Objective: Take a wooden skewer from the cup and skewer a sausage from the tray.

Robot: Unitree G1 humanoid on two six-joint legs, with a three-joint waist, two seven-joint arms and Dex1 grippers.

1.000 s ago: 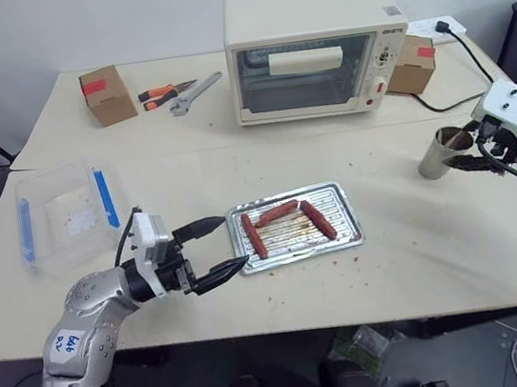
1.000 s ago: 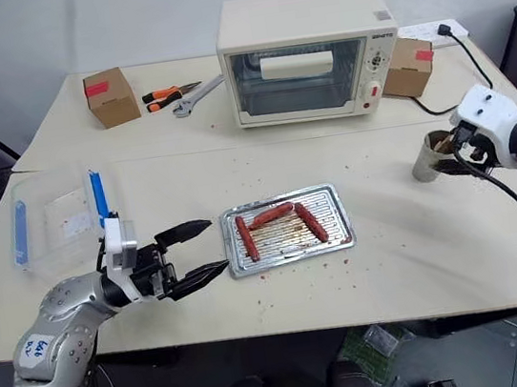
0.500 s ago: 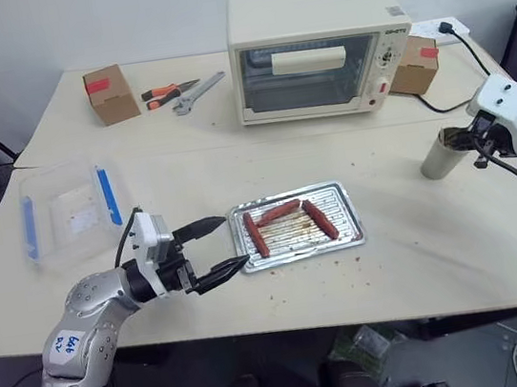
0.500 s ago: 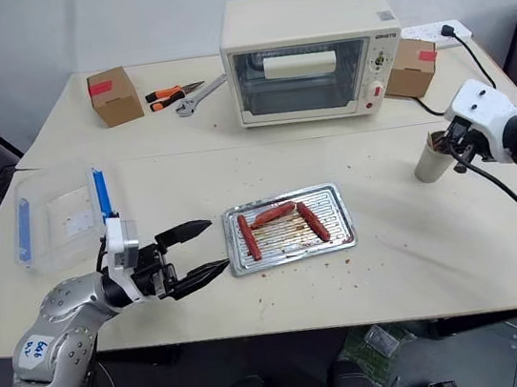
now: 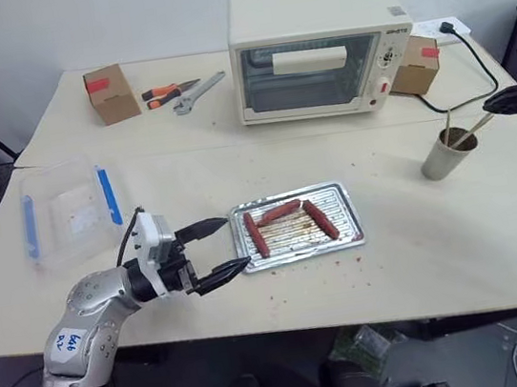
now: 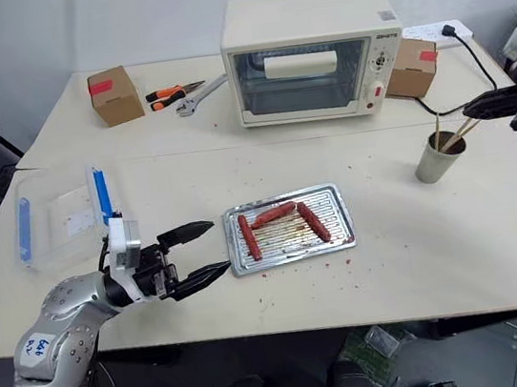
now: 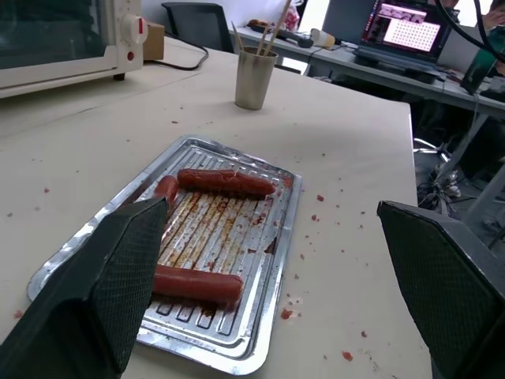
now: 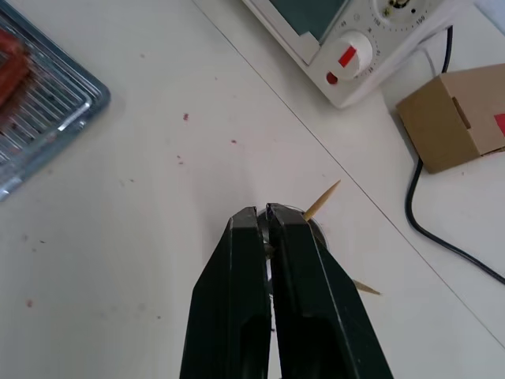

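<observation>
A pale beige table (image 5: 412, 258) is set against a plain light grey wall (image 5: 71, 27). A dark floor (image 5: 285, 382) is seen below its front edge. In the left wrist view, a black chair (image 7: 197, 24), a desk (image 7: 371, 67) and a lit screen (image 7: 402, 22) are seen behind.

The right arm is cut off by the picture's edge, leaving only its black fingers (image 6: 487, 106) above the small beige-grey metal cup (image 6: 432, 158). In the right wrist view those closed fingers (image 8: 272, 260) hide nearly all of the cup. Whether they pinch one of the thin pale wooden skewers (image 6: 463, 132) is too small to tell.
</observation>
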